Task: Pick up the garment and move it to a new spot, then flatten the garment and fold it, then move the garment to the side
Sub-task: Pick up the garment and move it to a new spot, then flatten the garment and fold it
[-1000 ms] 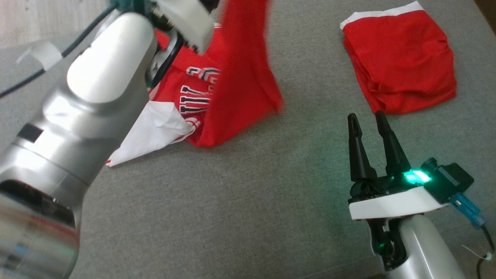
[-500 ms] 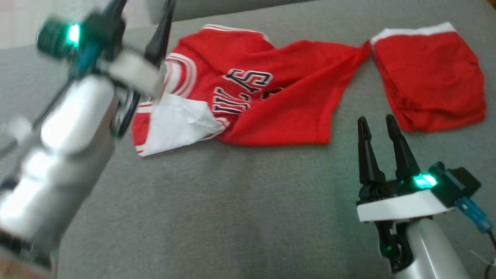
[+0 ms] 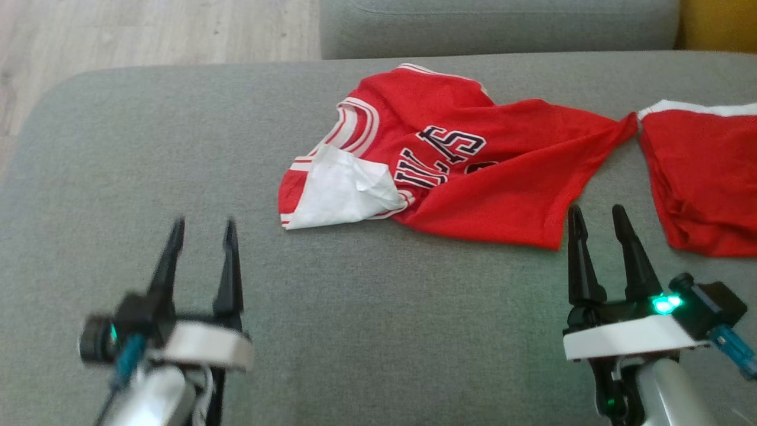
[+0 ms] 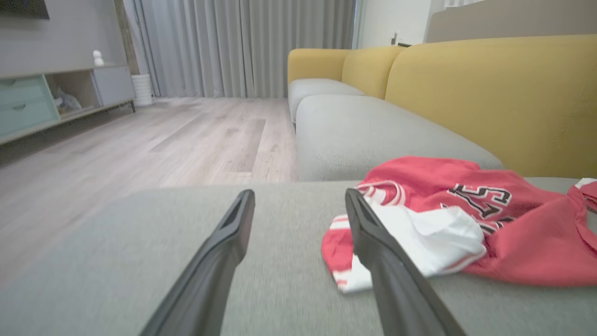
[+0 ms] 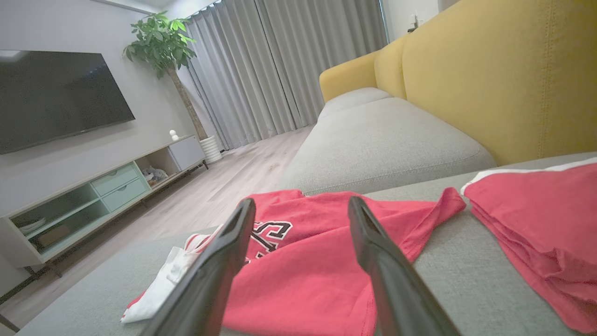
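When looked at from the head, found left claw [image 3: 204, 223] low over the grey cushion [image 3: 366, 331], somewhat blurred, fingers spread wide with nothing between them. Found right claw [image 3: 596, 208] likewise wide and empty. Saw red jersey [image 3: 473, 183] lying crumpled on the cushion, well ahead of the left claw and off to its right, apart from it. Saw the jersey's near hem corner just beside the right claw's left finger; could not tell whether touching. Noted dark lettering face up and a white flap [image 3: 343, 192] turned over at the end nearer the left claw. Noted a second red garment [image 3: 704, 177] with a white band, ahead and to the right of the right claw, close to the jersey's far tip.

From the left wrist: saw left claw [image 4: 299, 192] wide open above bare cushion, holding nothing. Saw red jersey [image 4: 536, 233] beyond and right of the right finger, white flap partly behind that finger. Saw wood floor [image 4: 140, 140] past the cushion's edge, straight ahead of the fingertips, and a yellow backrest [image 4: 489, 93] off to the right.

From the right wrist: saw right claw [image 5: 301, 201] wide and empty, fingertips over the red jersey [image 5: 303, 270], red cloth showing between them. Saw second red garment [image 5: 536, 219] right of the right finger, lying on the cushion.
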Available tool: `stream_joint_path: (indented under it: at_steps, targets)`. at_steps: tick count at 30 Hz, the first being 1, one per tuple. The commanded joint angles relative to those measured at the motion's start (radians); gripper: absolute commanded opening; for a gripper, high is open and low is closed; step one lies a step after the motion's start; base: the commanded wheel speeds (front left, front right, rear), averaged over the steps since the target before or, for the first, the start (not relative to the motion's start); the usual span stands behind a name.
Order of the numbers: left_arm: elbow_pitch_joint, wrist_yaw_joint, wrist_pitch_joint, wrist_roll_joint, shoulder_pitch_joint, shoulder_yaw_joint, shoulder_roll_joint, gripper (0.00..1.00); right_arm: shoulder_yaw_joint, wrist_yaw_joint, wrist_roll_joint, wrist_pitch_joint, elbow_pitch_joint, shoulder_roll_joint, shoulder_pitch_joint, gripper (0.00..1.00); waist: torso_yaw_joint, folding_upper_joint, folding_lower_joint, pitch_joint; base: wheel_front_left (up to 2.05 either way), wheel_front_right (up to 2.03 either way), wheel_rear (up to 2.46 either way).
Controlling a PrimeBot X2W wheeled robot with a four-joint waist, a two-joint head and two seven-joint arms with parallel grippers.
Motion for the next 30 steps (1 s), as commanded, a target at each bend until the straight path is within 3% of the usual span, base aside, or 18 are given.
stream_joint_path:
  at_steps: [1,6,12,19,25,30]
  targets:
    - [-0.039,0.004,-0.008,0.015,-0.034,0.061,0.008,1.0,0.022,0.007,-0.009,-0.011,-0.026,-0.004,-0.01,1.0,0.006,0.0,0.0003,-0.003,0.0,0.0,0.0]
    - [-0.052,-0.026,-0.008,0.062,-0.012,0.117,-0.022,1.0,0.031,0.007,-0.012,-0.011,-0.028,-0.004,-0.013,1.0,0.007,0.0,0.0003,0.013,0.0,0.0,0.0]
    - [0.016,-0.089,-0.004,0.089,-0.082,0.089,-0.037,1.0,0.041,0.007,-0.01,-0.011,-0.029,-0.004,-0.026,1.0,-0.025,0.0,0.0003,0.054,0.0,0.0,0.0]
    - [0.123,-0.16,0.087,0.087,-0.207,0.043,-0.046,1.0,0.042,0.007,-0.013,-0.011,-0.037,-0.004,-0.047,1.0,-0.061,0.0,0.0003,0.122,0.0,0.0,0.0]
    - [0.249,-0.245,0.191,0.074,-0.362,0.009,-0.057,1.0,0.045,0.007,-0.013,-0.011,-0.047,-0.004,-0.071,1.0,-0.094,0.0,0.0003,0.191,0.0,0.0,0.0]
    - [0.357,-0.286,0.215,0.076,-0.463,-0.003,-0.069,1.0,0.048,0.007,-0.014,-0.011,-0.048,-0.004,-0.084,1.0,-0.113,0.0,0.0003,0.228,0.0,0.0,0.0]
